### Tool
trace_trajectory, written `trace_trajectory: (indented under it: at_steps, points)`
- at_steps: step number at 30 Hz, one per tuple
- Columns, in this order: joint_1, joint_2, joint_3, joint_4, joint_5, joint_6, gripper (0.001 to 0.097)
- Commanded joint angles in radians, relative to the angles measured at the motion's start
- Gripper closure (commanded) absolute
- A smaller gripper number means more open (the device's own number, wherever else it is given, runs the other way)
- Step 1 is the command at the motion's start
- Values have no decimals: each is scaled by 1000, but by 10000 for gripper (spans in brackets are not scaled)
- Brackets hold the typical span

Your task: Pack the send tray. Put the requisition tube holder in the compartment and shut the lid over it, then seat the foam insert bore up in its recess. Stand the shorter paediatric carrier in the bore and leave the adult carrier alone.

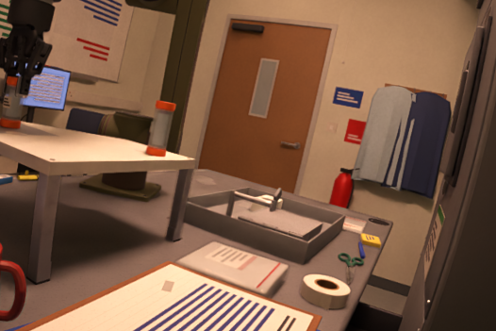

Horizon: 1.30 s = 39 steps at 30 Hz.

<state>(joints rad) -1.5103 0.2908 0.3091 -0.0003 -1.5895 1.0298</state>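
The shorter paediatric carrier [10, 103], a clear tube with orange caps, stands upright at the far left of the white side table. I grip it by its top cap with my gripper [14, 77], closed from above. The taller adult carrier [161, 128] stands upright near the table's right corner, apart from me. The grey send tray [264, 223] sits on the lower grey bench, its lid down over the compartment with a handle on top. I cannot make out the foam insert or its bore.
The send tray lies right of the white table's leg [179, 204]. In front of the tray are a notepad [233, 266], a tape roll [325, 289], scissors [350, 261] and a clipboard [188, 308]. A red mug [12, 285] sits at the left edge.
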Motion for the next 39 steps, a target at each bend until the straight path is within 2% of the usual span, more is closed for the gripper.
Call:
trace_trajectory:
  at_steps: [1, 16, 30, 34, 39]
  points:
    - [0, -1, 4, 1, -2, 0, 901]
    - [0, 1, 63, 1, -60, 0, 901]
    - [0, 2, 77, 1, -73, 0, 901]
    - [0, 4, 109, 1, -102, 0, 901]
    - [0, 12, 182, 1, -167, 0, 901]
